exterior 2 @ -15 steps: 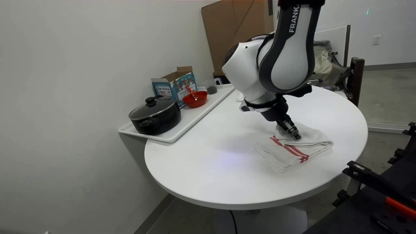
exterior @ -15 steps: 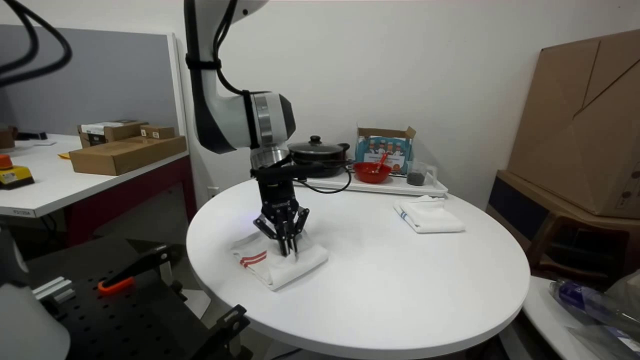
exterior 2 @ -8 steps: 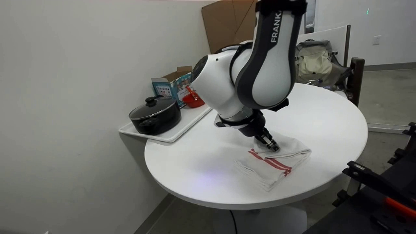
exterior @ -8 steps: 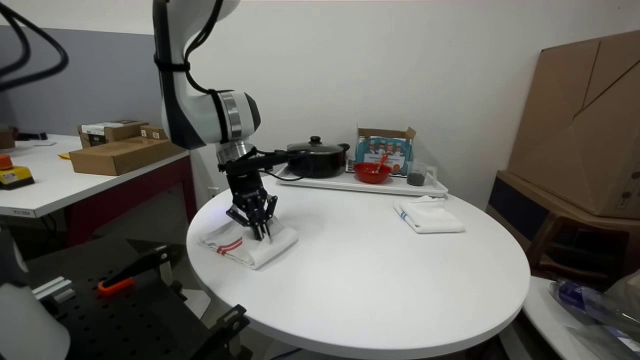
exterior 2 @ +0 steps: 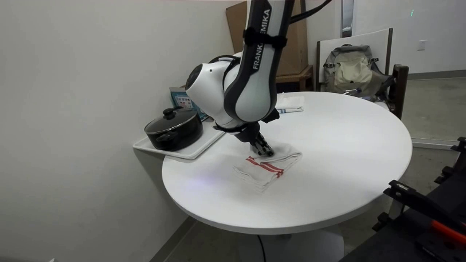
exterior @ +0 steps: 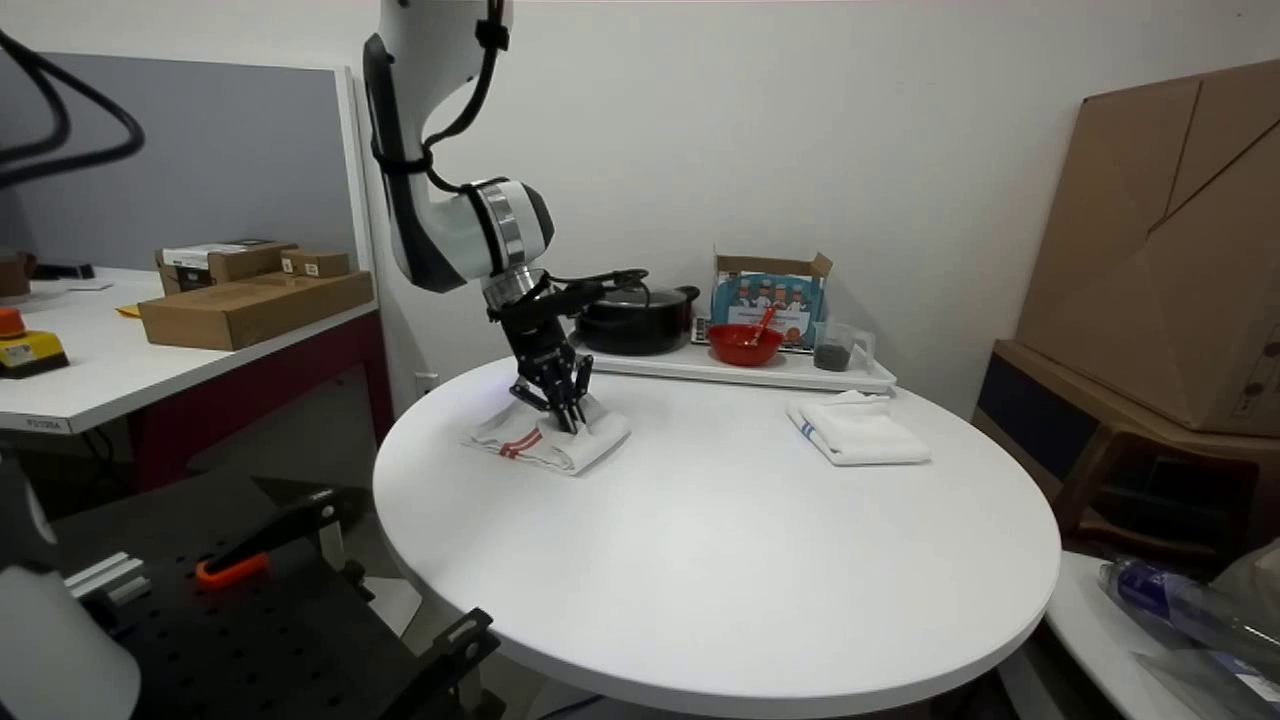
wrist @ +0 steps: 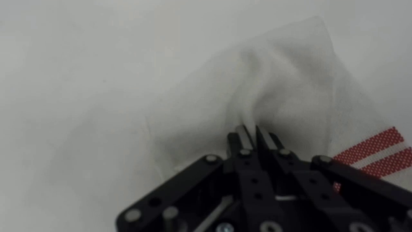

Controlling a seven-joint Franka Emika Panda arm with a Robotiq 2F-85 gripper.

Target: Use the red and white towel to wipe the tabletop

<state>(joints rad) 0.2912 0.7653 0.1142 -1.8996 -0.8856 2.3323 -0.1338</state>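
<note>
Red-striped towel [exterior: 560,452], white, folded: one, lying on the far left part of the round worktop [exterior: 720,560], as an exterior view shows. End effector [wrist: 250,129]: clenched, a pinched ridge of that towel between its fingertips. Step in hand, by judgement: wiping. Next move: probably a low, level sweep toward right and near, hold kept, avoiding the blue-striped towel [exterior: 868,432] at right.

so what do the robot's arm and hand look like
The arm is white and rounded, with dark strips, silver rings and white FRANKA EMIKA lettering partly under a black strap. Black cabling runs along it. The hand is black, with hinged links, round grey pins and narrow fingers bearing grey strips.
</note>
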